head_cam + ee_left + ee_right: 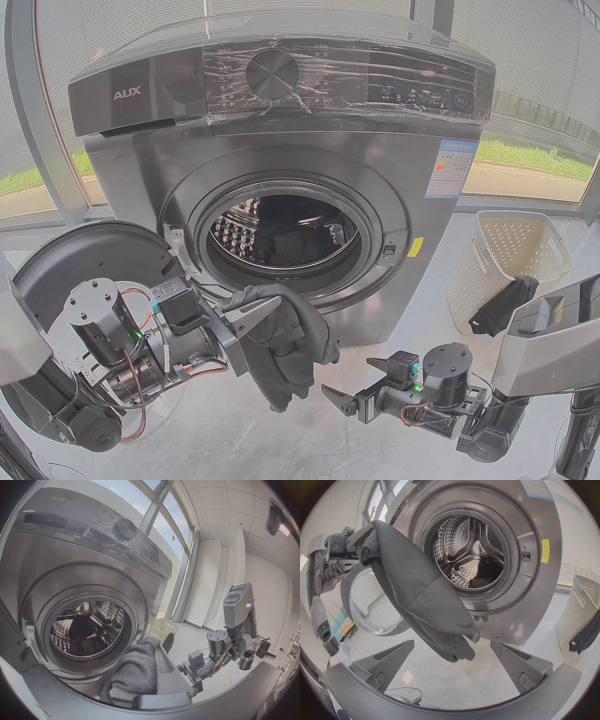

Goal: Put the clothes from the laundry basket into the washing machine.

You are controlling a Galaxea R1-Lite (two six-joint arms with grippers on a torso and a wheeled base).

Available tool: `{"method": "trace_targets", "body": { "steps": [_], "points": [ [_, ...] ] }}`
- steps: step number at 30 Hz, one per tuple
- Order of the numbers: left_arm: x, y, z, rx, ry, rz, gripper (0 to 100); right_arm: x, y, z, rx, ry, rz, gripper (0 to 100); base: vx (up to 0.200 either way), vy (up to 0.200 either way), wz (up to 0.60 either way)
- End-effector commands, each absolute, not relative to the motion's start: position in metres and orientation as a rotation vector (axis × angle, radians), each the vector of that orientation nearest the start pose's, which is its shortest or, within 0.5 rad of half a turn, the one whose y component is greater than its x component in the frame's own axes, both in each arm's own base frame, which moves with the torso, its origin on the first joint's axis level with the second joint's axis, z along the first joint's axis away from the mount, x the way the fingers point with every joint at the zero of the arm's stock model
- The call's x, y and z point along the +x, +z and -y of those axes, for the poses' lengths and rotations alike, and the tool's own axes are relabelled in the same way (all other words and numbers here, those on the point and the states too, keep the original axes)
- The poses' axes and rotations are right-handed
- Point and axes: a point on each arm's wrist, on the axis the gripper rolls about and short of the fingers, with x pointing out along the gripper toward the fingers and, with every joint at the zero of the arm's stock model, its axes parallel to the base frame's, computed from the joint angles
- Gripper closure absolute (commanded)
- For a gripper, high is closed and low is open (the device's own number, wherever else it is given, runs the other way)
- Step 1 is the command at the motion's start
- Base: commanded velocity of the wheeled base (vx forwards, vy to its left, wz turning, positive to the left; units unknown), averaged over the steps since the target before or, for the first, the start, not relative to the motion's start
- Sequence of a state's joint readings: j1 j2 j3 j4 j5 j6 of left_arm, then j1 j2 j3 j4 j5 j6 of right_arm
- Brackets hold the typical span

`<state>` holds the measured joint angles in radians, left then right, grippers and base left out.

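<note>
Left gripper: pinching garment, at drum mouth's 6 o'clock.
Right gripper: fingers spread, open floor around.

in the foreground the left gripper is clamped on a grey garment, whose folds lie against one finger, just in front of the washing machine. the machine's round mouth stands uncovered, and dark clothes lie low inside the steel drum. a knob sits on the control panel beside wrinkled plastic film. past the machine's far corner, by the window, a pale laundry basket has a dark cloth hanging over its rim. the right gripper hangs mid-frame, apart from the garment.
</note>
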<state>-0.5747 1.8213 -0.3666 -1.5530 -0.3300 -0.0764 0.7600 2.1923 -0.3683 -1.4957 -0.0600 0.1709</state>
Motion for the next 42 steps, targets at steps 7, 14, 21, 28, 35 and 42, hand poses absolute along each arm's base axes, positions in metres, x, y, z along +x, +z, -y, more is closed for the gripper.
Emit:
{"method": "trace_targets", "body": {
  "steps": [7,14,21,28,35,42],
  "points": [
    [0.222,0.138,0.153,-0.085,-0.908,0.077,100,0.233,0.012,-0.208,0.027,0.653,-0.372,0,0.000,0.000,0.00],
    [0.222,0.138,0.153,-0.085,-0.910,0.079,100,0.245,0.004,-0.219,0.033,0.657,-0.354,0,0.000,0.000,0.00],
    [0.222,0.139,0.153,-0.085,-0.910,0.080,100,0.259,-0.005,-0.230,0.032,0.662,-0.328,0,0.000,0.000,0.00],
    [0.222,0.138,0.152,-0.085,-0.908,0.079,100,0.258,-0.007,-0.235,0.045,0.690,-0.300,100,0.000,0.000,0.00],
    [0.224,0.135,0.152,-0.084,-0.902,0.068,100,0.250,0.028,-0.228,0.073,0.697,-0.232,100,0.000,0.000,0.00],
    [0.230,0.135,0.144,-0.082,-0.868,0.066,100,0.235,0.063,-0.212,0.102,0.672,-0.172,100,0.000,0.000,0.00]
  ]
}}
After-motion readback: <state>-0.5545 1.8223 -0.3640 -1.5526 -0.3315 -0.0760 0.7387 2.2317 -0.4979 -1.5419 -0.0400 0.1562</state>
